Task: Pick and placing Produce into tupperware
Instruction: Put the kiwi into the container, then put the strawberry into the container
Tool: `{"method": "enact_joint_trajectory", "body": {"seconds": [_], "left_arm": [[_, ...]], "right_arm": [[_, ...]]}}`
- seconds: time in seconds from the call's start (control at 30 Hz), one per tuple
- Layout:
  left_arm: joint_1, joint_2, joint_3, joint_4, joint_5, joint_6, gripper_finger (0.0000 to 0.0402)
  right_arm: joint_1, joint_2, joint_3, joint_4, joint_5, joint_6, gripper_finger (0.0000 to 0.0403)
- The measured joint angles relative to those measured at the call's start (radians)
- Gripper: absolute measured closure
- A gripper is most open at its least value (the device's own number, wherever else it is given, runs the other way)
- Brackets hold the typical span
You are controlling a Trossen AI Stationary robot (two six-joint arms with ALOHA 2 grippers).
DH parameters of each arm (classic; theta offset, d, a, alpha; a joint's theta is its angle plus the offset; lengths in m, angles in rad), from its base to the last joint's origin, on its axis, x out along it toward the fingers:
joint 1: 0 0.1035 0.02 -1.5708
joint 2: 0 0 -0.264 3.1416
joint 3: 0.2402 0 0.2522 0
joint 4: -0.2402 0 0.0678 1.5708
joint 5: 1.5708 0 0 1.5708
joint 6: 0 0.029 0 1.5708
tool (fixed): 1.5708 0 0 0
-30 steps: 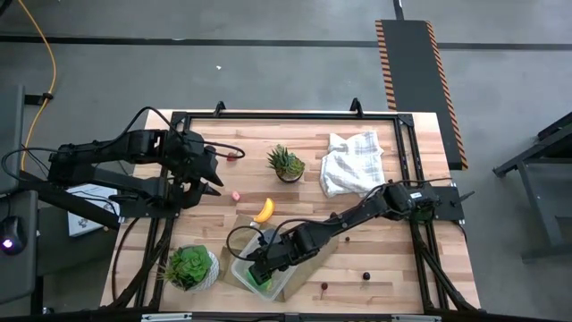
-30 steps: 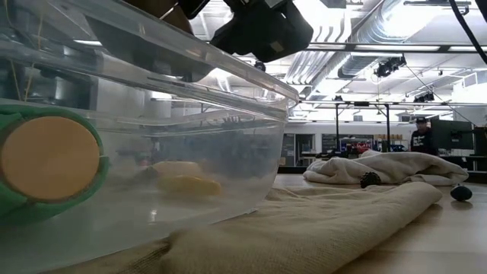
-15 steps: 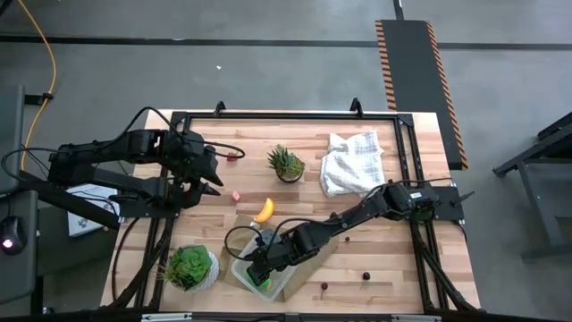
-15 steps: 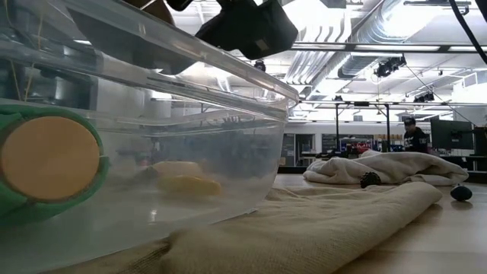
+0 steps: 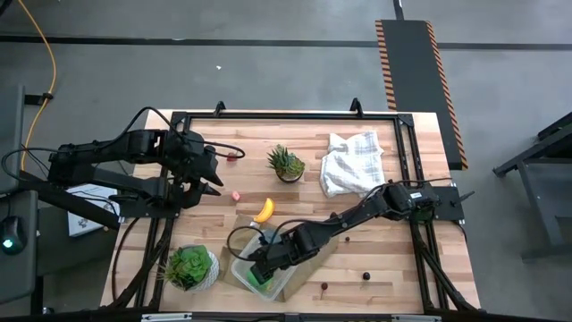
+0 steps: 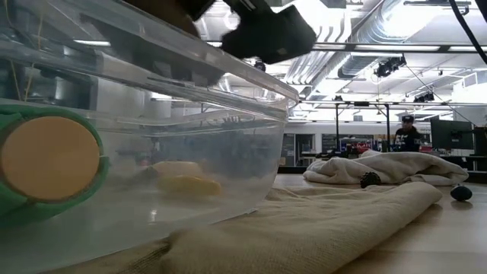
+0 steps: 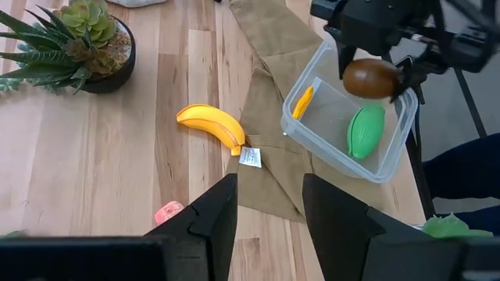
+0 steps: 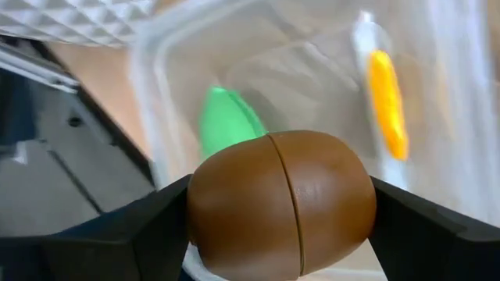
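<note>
Your wooden table (image 5: 393, 255) carries a white cloth (image 5: 351, 161), a spiky potted plant (image 5: 286, 163), a leafy plant in a white pot (image 5: 189, 266), a yellow banana (image 5: 264, 210), a pink piece (image 5: 236, 196) and a brown cloth under the clear tupperware (image 7: 394, 156).

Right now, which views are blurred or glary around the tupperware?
Right wrist view: kiwi sharp, tupperware behind it blurred. Low view: right gripper motion-smeared, ceiling lights glare. Left wrist view: crisp on banana and green oval.
</note>
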Motion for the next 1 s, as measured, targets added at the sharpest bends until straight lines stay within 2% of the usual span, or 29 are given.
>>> {"method": "enact_joint_trajectory", "body": {"seconds": [0.17, 0.43, 0.67, 1.0], "left_arm": [[0.0, 0.0, 0.0, 0.0, 0.0, 0.0, 0.0268], [0.0, 0.0, 0.0, 0.0, 0.0, 0.0, 0.0268], [0.0, 0.0, 0.0, 0.0, 0.0, 0.0, 0.0268], [0.0, 0.0, 0.0, 0.0, 0.0, 0.0, 0.0268]], "right_arm": [[0.0, 0.0, 0.0, -0.03, -0.042, -0.009, 0.0076], [0.0, 0.0, 0.0, -0.027, -0.044, -0.003, 0.0038], [0.0, 0.0, 0.0, -0.019, -0.041, 0.017, 0.0036], [-0.009, 0.0, 0.008, 0.082, -0.045, 0.015, 0.0036]]}}
